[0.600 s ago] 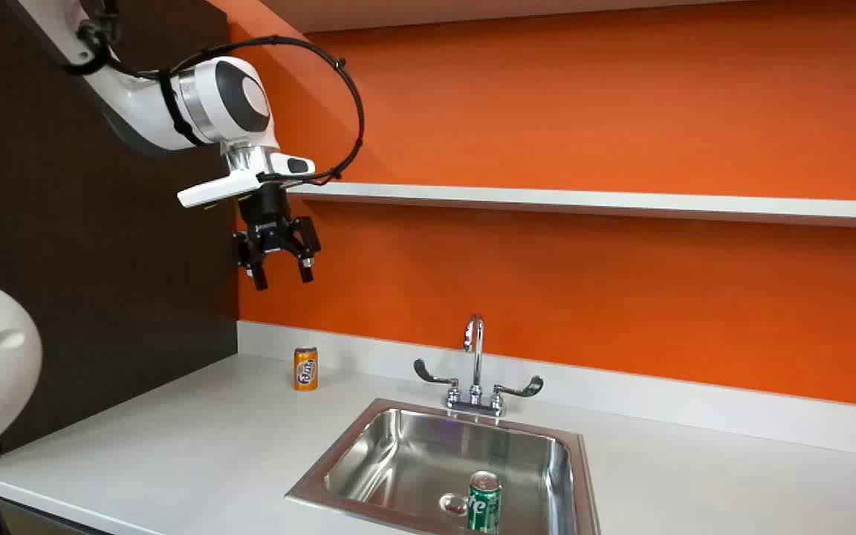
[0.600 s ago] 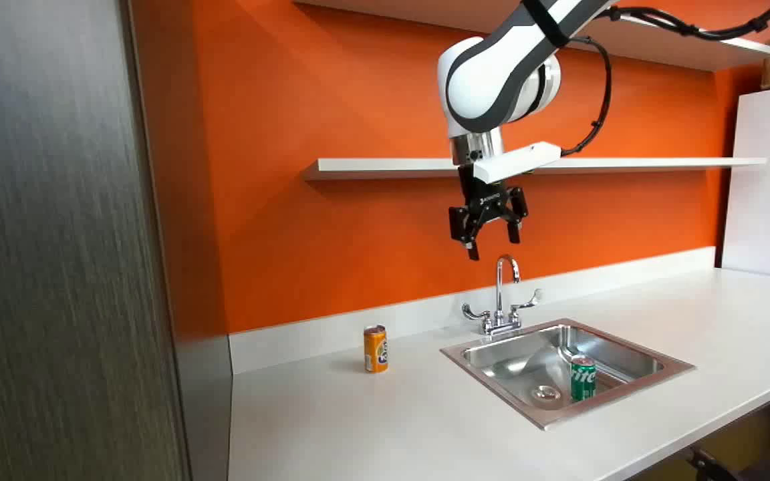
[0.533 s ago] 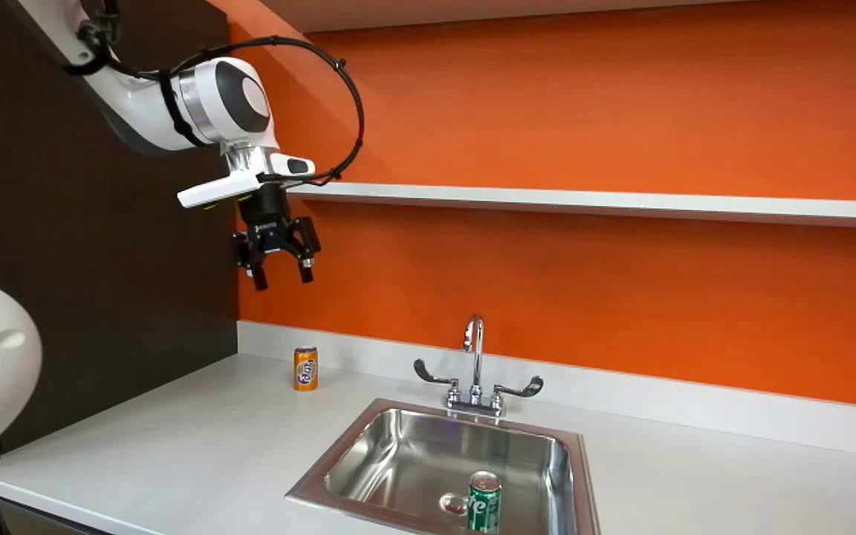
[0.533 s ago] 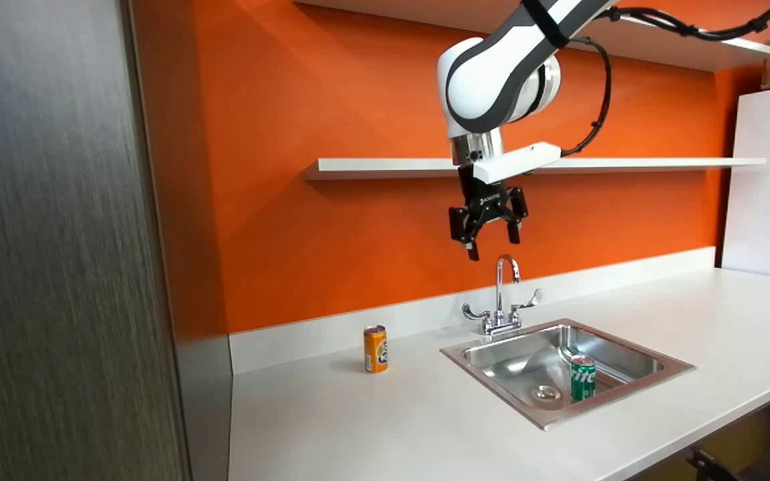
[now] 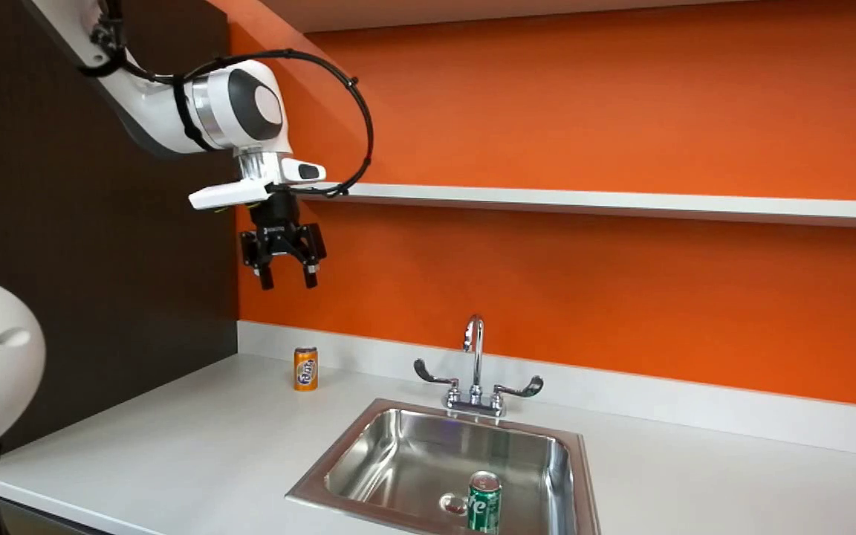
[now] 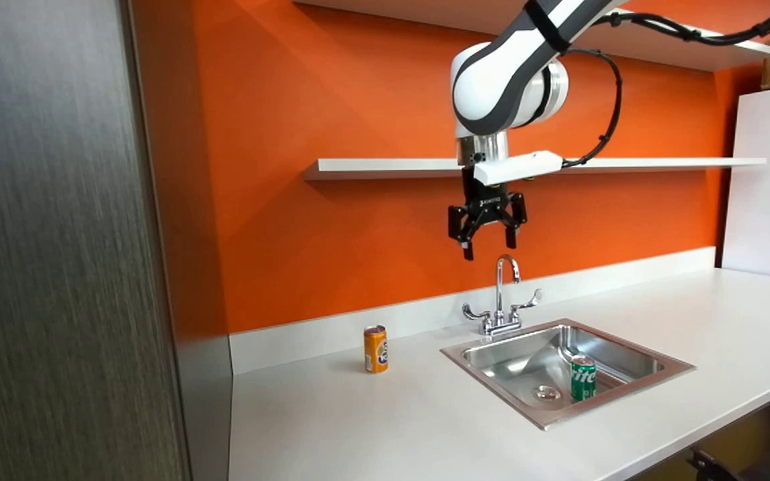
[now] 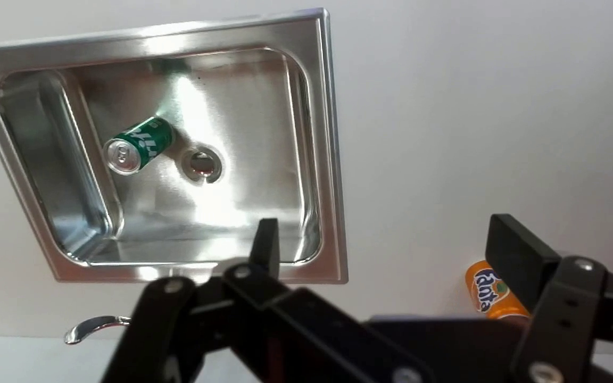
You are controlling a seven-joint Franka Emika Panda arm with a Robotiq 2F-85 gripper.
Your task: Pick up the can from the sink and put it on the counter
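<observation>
Orange wall [image 5: 584, 111]; can [image 5: 484, 505] in sink [image 5: 420, 472], lower, well apart from splayed end effector [image 5: 289, 281].

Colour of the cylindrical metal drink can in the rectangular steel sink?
Green, white-lettered, silvery-topped can; it shows best in the wrist view.

There are two cans [image 5: 484, 505] [image 5: 306, 370], one sink [image 5: 428, 453], one faucet [image 5: 478, 365], two handles [image 5: 422, 369] [image 5: 530, 388] and one end effector [image 5: 288, 281].

Holding fingers [image 5: 310, 279] apart, high left, well above worktop [image 5: 190, 446]. Seeing green can [image 5: 484, 507] upright in sink [image 5: 342, 449], right of drain [image 5: 452, 504]; orange can [image 5: 305, 369] far left.
</observation>
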